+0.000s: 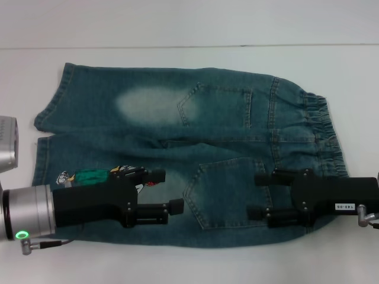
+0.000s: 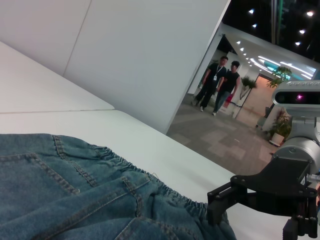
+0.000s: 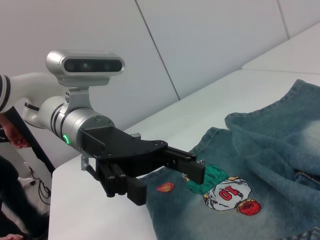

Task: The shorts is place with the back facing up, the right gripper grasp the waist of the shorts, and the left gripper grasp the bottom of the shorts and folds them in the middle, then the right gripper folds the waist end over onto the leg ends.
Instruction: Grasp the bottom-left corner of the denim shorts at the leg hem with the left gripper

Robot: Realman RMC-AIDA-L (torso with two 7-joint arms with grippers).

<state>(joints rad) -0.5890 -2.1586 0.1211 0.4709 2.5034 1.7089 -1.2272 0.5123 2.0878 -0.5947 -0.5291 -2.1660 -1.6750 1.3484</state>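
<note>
— What's on the left of the head view?
— The left gripper (image 1: 169, 190), fingers apart, over the embroidered figure (image 3: 227, 194) wearing "10", near the bottom (image 1: 41, 157).
— And the shorts (image 1: 177, 148)?
— Flat across the middle of the white surface (image 1: 177, 260), pockets up, waist (image 1: 323, 133) right.
— Lower right?
— The right gripper (image 1: 259, 195), fingers spread above a back pocket (image 1: 228, 192); its small white label (image 1: 344, 207) is unreadable.
</note>
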